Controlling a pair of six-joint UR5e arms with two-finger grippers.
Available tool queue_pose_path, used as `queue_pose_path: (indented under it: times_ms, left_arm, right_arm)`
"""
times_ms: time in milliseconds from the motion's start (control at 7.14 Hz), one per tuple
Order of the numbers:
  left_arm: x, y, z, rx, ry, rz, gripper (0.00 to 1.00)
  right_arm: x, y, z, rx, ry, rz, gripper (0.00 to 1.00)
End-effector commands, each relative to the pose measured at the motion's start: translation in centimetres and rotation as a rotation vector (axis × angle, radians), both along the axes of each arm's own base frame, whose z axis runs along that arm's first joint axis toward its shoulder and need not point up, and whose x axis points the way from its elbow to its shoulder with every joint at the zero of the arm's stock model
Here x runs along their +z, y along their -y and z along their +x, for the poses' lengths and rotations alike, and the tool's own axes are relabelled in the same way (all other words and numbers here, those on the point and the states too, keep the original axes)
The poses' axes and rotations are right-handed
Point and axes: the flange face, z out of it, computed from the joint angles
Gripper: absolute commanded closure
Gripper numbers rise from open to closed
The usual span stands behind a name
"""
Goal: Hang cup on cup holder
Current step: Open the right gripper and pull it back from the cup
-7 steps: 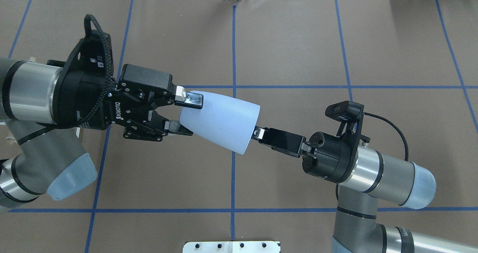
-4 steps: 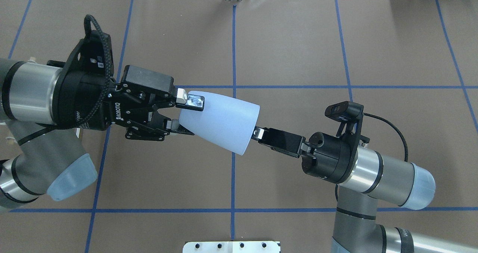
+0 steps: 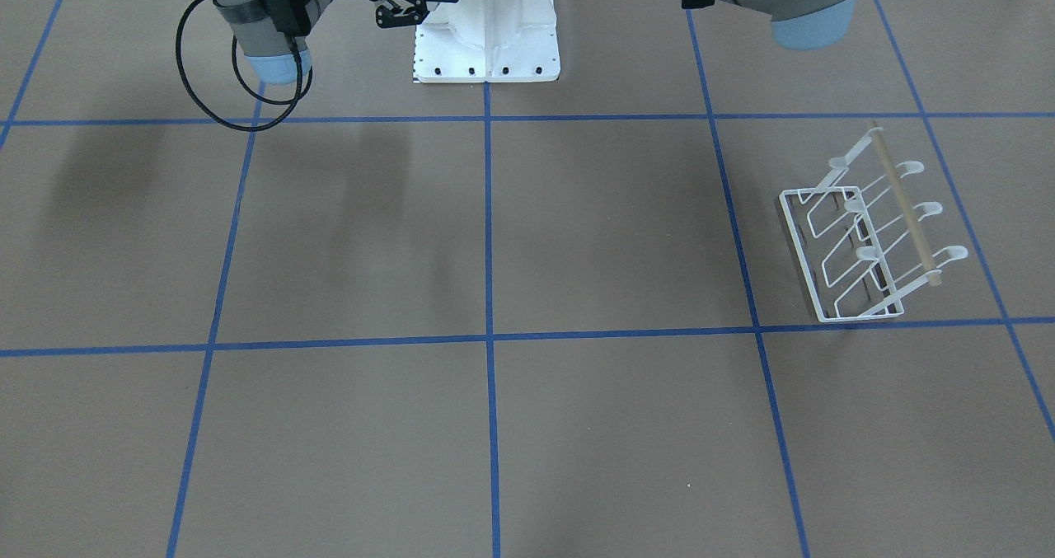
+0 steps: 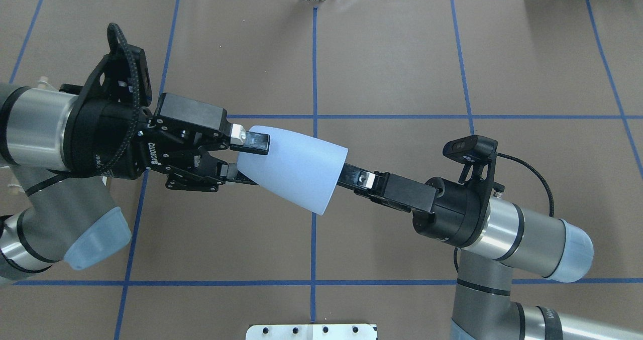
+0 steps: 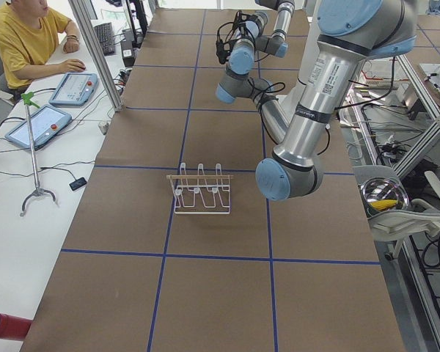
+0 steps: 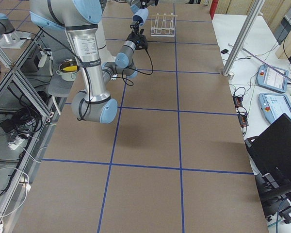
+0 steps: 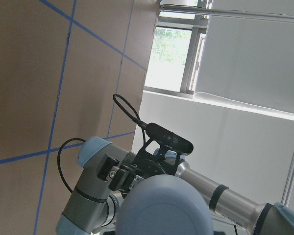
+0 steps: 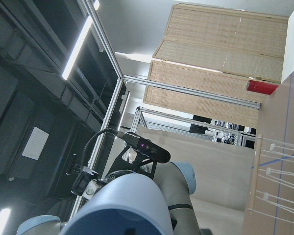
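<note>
- The left tool (image 4: 251, 160) is clamping the narrow base of the cup (image 4: 296, 166), having tightened on it over the last second. The cup is lying on its side in mid-air, rim toward the right arm.
- The right tool (image 4: 349, 175) is backing away from the rim, with more of its finger now showing outside the cup. Its jaws are looking parted, one tip still just at the rim.
- The cup is hanging over the middle of the counter (image 4: 402, 53), touching nothing but the tools.
- The holder (image 3: 865, 241) is standing well apart, toward the counter's left end, all prongs bare.
- The handover is looking nearly done. The left arm is taking the cup alone and is likely heading for the holder next, where the rim must go down over a prong.
</note>
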Motion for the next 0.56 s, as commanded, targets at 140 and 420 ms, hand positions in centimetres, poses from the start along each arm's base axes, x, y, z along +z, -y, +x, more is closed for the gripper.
queue_pose_path:
  times_ms: [140, 420]
  left_arm:
    - [0.1, 0.9, -1.2, -0.059, -0.001, 0.041, 1.0]
    - [1.0, 3.3, -4.2, -0.16, 0.028, 0.053, 1.0]
  right_arm:
    - [5.8, 1.3, 5.0, 0.034, -0.078, -0.036, 0.0]
    - [9.6, 5.4, 8.5, 0.051, -0.264, -0.097, 0.0]
